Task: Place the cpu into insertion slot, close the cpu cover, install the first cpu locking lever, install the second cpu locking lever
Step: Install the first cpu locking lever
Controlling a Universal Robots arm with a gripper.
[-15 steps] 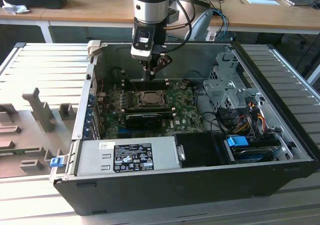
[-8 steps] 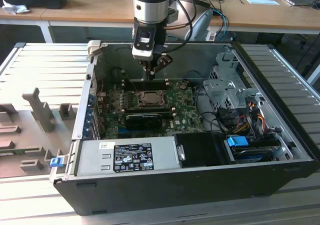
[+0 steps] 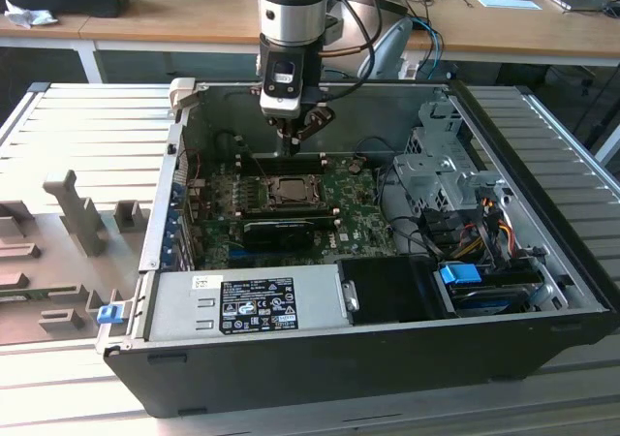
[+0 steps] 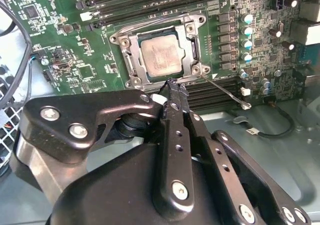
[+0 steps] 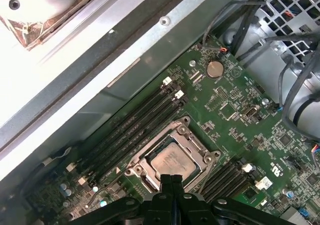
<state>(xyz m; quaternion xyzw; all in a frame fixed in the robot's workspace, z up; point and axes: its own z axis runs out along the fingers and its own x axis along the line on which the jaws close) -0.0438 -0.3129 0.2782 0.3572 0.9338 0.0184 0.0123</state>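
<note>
I see one open computer case (image 3: 387, 358) on a slatted counter (image 3: 87, 126). The arm comes down in the upper middle of the exterior view. Its claw (image 3: 294, 143) hangs just above the green circuit board (image 3: 363, 199) inside the case.

In the second wrist view, the one cpu (image 4: 161, 55) lies flat in the insertion slot (image 4: 134, 64). The one cpu cover (image 4: 192, 44) is down around it like a frame. The claw's two fingers (image 4: 175, 97) are pressed together at the tips with nothing between them. The tips sit at the cover's near edge, and I cannot tell whether they touch it.

I count two thin wire levers. One lever (image 4: 227, 91) juts out from a cover corner across the memory slots (image 4: 215, 92). The other lever (image 4: 150, 24) runs along the cover's far side. Whether either is latched is hard to make out. The claw's black body hides the board beneath it.
</note>
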